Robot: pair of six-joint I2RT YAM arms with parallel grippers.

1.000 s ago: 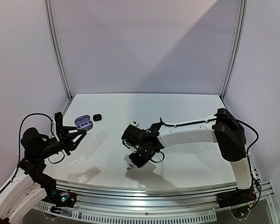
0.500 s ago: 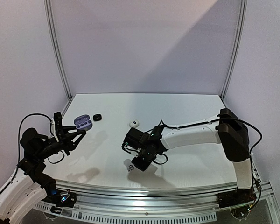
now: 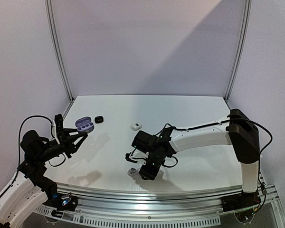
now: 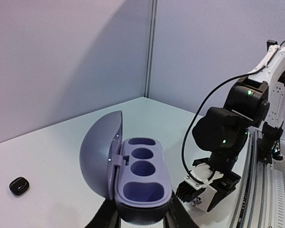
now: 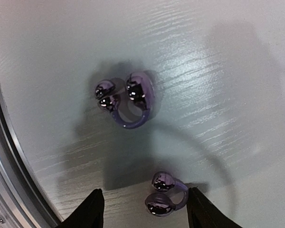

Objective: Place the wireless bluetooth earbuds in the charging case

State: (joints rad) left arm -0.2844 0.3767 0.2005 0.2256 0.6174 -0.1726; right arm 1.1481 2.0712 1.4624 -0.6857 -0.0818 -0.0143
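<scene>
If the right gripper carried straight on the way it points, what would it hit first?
The right gripper would probably meet the nearer purple earbud, lying between its open jaws, then the table beneath. Depth is unclear.

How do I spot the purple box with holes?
Look at the left side of the white table, where the left gripper holds it. It is the open lavender plastic charging case with empty round hollows, far bigger than the small black pebble-shaped thing nearby.
</scene>
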